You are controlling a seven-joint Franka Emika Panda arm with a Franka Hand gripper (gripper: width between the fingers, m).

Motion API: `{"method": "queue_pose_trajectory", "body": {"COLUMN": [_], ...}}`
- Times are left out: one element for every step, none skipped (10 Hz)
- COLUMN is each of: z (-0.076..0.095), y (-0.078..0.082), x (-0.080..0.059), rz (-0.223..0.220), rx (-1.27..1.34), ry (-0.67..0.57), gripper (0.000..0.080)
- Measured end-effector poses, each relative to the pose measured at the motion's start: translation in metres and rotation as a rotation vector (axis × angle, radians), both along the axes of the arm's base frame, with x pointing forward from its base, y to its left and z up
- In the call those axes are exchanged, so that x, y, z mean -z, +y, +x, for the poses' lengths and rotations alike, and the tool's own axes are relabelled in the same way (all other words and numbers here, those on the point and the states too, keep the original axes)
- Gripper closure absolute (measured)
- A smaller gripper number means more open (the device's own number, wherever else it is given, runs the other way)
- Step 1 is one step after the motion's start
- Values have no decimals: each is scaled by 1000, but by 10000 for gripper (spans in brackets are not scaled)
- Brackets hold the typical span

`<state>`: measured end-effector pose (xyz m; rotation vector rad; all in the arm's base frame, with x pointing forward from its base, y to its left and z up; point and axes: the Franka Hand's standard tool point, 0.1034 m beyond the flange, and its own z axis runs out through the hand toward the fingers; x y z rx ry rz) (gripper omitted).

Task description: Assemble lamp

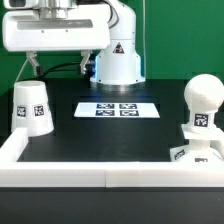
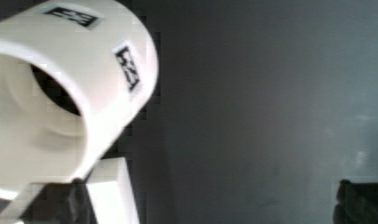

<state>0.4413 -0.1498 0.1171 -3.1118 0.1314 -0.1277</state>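
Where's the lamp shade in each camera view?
Exterior view: the shade stands upright on the table at the exterior view's left, near the white wall.
Wrist view: the shade fills much of the picture, open end visible.
Shared landmark: the white wall beside it.

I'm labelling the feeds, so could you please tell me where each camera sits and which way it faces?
Exterior view: off the arm, facing the table, with shade, marker board, bulb on base; arm above.
Wrist view: on the wrist, looking along the gripper at the shade.
Shared: shade, table.
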Motion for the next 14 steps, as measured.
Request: {"method": "queue_pose_trajectory", "body": {"z": [-5, -9, -13, -15, -18, -21, -23, -23, -23, -23, -23, -24, -23, -23], "y": [-6, -10, -14, -16, -21, -22, -22, -20, -21, -21, -21, -21, -21, -21], "x": [7, 15, 21, 25, 34, 41, 46, 48, 48, 48, 48, 48, 48, 48], "rz": [-7, -12, -16, -18, -31, -35, -37, -37, -37, -37, -37, -37, -37, -37], "rx": [-7, -21, -31, -33, -51, -57, -59, -63, -63, -63, -63, -63, -63, -63], "ry": [-7, -4, 4, 10, 16, 26, 33, 36, 36, 37, 37, 37, 36, 36], "gripper": [101, 101, 101, 101, 101, 101, 101, 212, 347, 347, 521, 701, 757, 757]}}
